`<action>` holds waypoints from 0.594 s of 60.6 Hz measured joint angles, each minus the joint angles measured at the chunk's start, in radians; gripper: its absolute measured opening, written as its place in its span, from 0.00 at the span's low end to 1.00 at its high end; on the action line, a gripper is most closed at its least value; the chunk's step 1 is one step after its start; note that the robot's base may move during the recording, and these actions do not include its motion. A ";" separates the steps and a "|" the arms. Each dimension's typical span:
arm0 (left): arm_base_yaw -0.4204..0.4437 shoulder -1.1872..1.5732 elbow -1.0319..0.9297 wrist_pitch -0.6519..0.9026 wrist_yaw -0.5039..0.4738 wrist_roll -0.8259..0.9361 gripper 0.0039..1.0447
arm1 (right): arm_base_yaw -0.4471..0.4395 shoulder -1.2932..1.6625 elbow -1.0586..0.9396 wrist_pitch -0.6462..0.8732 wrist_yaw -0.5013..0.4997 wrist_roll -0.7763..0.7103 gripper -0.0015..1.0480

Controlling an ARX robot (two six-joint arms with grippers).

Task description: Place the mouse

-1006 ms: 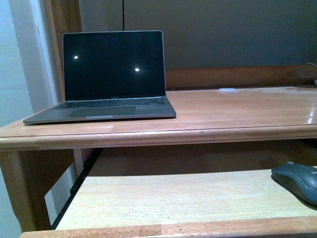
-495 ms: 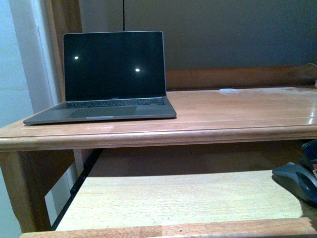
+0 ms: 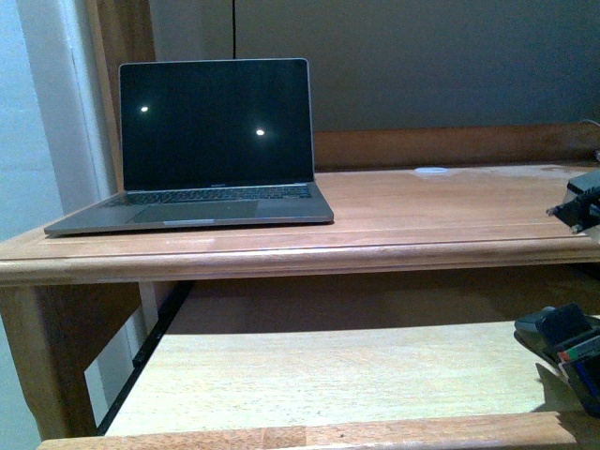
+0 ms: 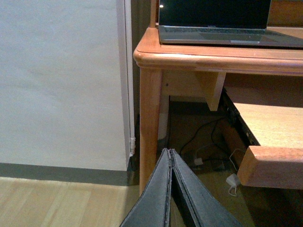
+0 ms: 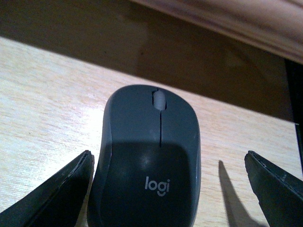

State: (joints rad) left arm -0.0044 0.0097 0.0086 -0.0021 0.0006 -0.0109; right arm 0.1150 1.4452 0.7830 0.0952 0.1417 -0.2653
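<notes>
While the mouse (image 5: 147, 161) lies low, the right tool (image 5: 168, 158) straddles it

Where the lower tabletop (image 3: 328, 375) runs below and right of the laptop (image 3: 216, 141), the mouse lies flat, logo up. The right tool is released, fingers (image 5: 57, 198) spread either side. The left tool (image 4: 170, 153) hangs clenched on nothing, well below the laptop.

Wooden desk (image 3: 394, 230) is standing against a grey wall (image 3: 450, 56), a dark-screened laptop (image 3: 216, 141) sitting at its left end — pale pull-out shelf (image 3: 328, 375) projecting below, cables (image 4: 203, 142) lying underneath.
</notes>
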 joint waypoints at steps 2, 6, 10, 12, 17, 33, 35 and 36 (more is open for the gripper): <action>0.000 -0.001 0.000 0.000 -0.001 0.000 0.02 | 0.000 0.006 0.002 -0.001 0.002 0.005 0.93; 0.000 -0.004 0.000 0.000 -0.001 0.000 0.02 | 0.000 0.024 0.018 -0.008 0.012 0.008 0.93; 0.000 -0.004 0.000 0.000 0.000 0.000 0.02 | -0.004 0.053 0.047 -0.023 0.028 0.020 0.93; 0.000 -0.004 0.000 0.000 -0.001 0.000 0.02 | -0.008 0.063 0.058 -0.031 0.026 0.029 0.93; 0.000 -0.004 0.000 0.000 0.000 0.000 0.02 | -0.013 0.077 0.078 -0.051 0.021 0.037 0.90; 0.000 -0.004 0.000 0.000 0.000 0.000 0.02 | -0.025 0.091 0.133 -0.169 -0.051 0.071 0.57; 0.000 -0.004 0.000 0.000 -0.001 0.000 0.02 | -0.029 0.091 0.139 -0.183 -0.059 0.073 0.55; 0.000 -0.004 0.000 0.000 0.000 0.000 0.02 | -0.030 0.090 0.141 -0.185 -0.061 0.074 0.55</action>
State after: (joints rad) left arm -0.0044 0.0059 0.0082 -0.0021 0.0002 -0.0109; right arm 0.0849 1.5356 0.9241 -0.0902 0.0803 -0.1909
